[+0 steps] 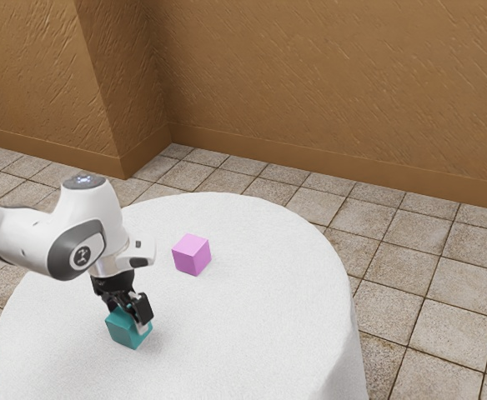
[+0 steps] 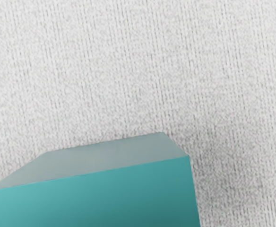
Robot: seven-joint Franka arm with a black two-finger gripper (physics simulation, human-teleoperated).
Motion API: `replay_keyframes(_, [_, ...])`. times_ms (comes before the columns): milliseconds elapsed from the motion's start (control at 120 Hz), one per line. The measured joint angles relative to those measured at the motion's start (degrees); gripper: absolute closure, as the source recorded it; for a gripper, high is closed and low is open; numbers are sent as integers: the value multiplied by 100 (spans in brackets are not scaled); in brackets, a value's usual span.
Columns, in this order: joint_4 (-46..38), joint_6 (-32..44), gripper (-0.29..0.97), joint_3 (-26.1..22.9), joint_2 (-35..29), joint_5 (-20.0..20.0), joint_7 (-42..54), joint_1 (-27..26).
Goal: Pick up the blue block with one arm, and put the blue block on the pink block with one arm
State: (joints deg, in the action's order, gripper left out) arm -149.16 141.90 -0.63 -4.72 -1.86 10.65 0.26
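Lower left of the exterior frame: the black two-finger gripper (image 1: 131, 312) stands over the teal-blue cube block (image 1: 125, 335), its fingers still open at two opposite sides of the block, which rests on the round white cloth-covered counter (image 1: 268, 333). The grasp step is in hand. The next move probably calls for closing the fingers, then a straight lift, then a carry up and right to the small pink cube block (image 1: 192, 253) near centre frame.

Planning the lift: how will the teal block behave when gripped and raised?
The teal block looks rigid, with flat faces and sharp edges, so it probably won't deform or roll. Its smooth sides may slip somewhat. The textured tablecloth likely resists sliding.
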Motion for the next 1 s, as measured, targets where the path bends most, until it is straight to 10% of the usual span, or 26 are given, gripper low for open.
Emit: replay_keyframes(1000, [7,197,30,-1,207,23,-215,1])
